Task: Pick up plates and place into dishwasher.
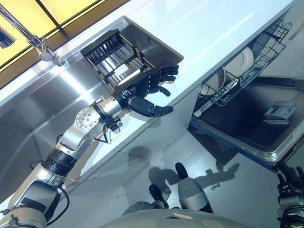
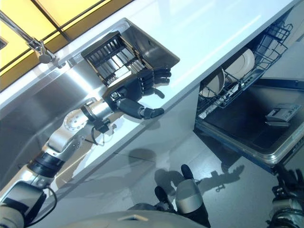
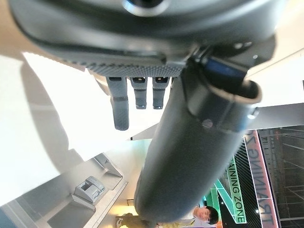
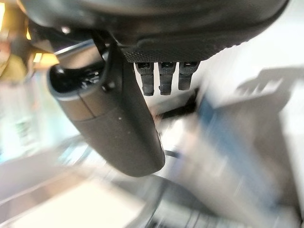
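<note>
Two pale plates point(image 1: 241, 61) point(image 1: 217, 80) stand upright in the wire rack point(image 1: 266, 45) of the dishwasher, which is pulled out under the counter at the right. My left hand point(image 1: 142, 85) hovers over the white counter's front edge, just beside the sink's dark dish rack point(image 1: 111, 54). It is open, its fingers point(image 3: 121, 109) relaxed, and it holds nothing. My right hand point(image 1: 289, 187) hangs low at the bottom right, below the dishwasher door. Its thumb point(image 4: 118, 118) and fingers are straight and it is empty.
The dishwasher door point(image 1: 251, 126) lies folded down, jutting into the floor space at the right. A steel sink point(image 1: 42, 104) with a faucet point(image 1: 40, 45) lies to the left. The white counter point(image 1: 213, 28) runs between the sink and the dishwasher. A person point(image 3: 205, 214) stands far off.
</note>
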You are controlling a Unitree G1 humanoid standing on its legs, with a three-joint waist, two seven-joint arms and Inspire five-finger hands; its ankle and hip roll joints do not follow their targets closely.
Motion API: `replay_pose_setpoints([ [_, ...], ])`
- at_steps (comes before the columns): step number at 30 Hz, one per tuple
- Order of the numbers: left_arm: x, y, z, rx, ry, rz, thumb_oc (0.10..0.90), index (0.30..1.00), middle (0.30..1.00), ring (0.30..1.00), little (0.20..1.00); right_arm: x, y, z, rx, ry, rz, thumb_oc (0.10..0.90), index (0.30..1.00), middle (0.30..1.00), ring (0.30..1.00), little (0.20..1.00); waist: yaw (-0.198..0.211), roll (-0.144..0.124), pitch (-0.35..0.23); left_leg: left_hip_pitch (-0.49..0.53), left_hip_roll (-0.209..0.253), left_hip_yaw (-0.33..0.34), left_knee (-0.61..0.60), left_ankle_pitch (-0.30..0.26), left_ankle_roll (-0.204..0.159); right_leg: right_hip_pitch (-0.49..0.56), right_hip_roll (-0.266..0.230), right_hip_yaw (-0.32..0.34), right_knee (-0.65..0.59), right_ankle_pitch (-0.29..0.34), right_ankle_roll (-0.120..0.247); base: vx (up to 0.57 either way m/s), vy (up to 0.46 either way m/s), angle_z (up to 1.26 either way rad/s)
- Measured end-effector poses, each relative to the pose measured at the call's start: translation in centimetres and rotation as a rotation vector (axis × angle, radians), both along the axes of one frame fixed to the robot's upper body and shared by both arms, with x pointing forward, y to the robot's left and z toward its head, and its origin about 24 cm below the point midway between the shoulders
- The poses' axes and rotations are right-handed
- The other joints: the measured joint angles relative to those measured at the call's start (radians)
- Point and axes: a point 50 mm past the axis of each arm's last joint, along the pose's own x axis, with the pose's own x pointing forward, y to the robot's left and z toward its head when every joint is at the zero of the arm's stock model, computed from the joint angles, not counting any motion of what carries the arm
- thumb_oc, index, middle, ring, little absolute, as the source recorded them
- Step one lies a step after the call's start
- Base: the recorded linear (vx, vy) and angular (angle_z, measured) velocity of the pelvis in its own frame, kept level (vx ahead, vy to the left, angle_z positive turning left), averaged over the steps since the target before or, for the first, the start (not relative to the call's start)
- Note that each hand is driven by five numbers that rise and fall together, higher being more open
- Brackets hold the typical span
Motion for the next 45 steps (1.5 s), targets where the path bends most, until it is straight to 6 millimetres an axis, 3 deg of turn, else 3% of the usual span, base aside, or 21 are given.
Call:
replay_pose_setpoints([
  [8, 0.2, -0.2, 0.5, -0.002, -0.009, -0.010, 0.800, 0.900, 0.900, 0.900, 0.900, -0.9, -1.1, 1.0, 0.084, -0.160, 0.138, 0.800, 0.900, 0.900, 0.900, 0.900, -0.007, 0.017, 0.007, -0.010, 0.000, -0.001, 0.000, -0.002, -0.002, -0.006, -0.001, -0.002, 0.000, 0.001, 0.002, -0.03, -0.026, -0.01],
  [18, 0.2, -0.5, 0.3, 0.016, 0.007, -0.036, 0.800, 0.900, 0.900, 0.900, 0.900, -0.9, -2.6, 2.5, 0.096, -0.067, 0.246, 0.800, 0.900, 0.900, 0.900, 0.900, -0.014, 0.013, 0.006, 0.004, -0.001, -0.002, 0.000, -0.003, -0.006, 0.010, -0.002, -0.006, 0.000, 0.006, -0.001, 0.00, -0.020, 0.00],
  [33, 0.3, -1.3, -1.0, 0.036, 0.059, -0.098, 0.800, 0.900, 0.900, 0.900, 0.900, 1.3, -1.2, 2.1, 0.092, 0.022, 0.386, 0.800, 0.900, 0.900, 0.900, 0.900, -0.009, -0.045, -0.004, 0.011, 0.002, -0.014, 0.000, 0.014, -0.006, 0.013, -0.008, -0.053, 0.000, 0.034, -0.010, 0.01, 0.001, -0.05],
  [45, 0.3, -1.7, -1.5, 0.028, 0.079, -0.120, 0.800, 0.900, 0.900, 0.900, 0.900, 3.9, 1.6, 1.1, 0.129, 0.008, 0.447, 0.800, 0.900, 0.900, 0.900, 0.900, -0.003, -0.090, -0.012, 0.012, 0.015, -0.079, 0.000, 0.013, -0.007, 0.006, 0.008, -0.112, 0.001, 0.040, -0.015, 0.03, 0.015, -0.11],
])
